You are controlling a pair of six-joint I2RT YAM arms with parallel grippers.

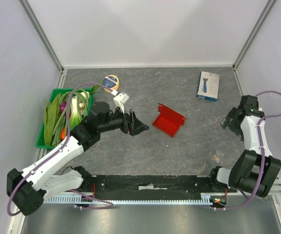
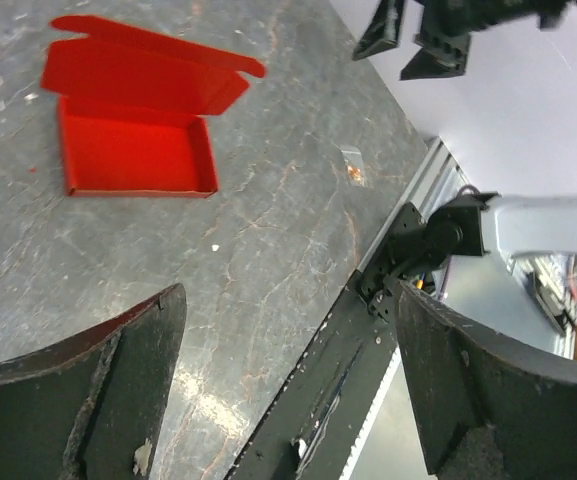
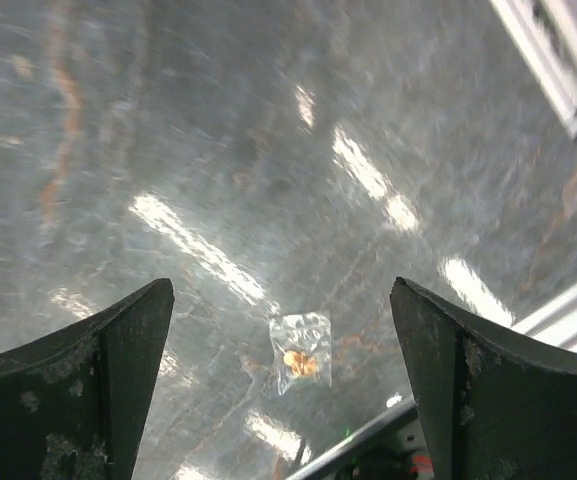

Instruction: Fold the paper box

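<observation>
The paper box is glossy red and lies in the middle of the table. In the left wrist view the paper box stands as a shallow tray with its walls up and its lid flap lying open behind it. My left gripper hangs open just left of the box, apart from it. Between the two dark fingers of the left gripper I see only bare table and the front rail. My right gripper is open at the far right, well away from the box. The right gripper holds nothing.
A white-and-blue retail box lies at the back right. A green basket of vegetables sits at the left, with a tape roll beside it. A small clear plastic bag lies under the right gripper near the front rail.
</observation>
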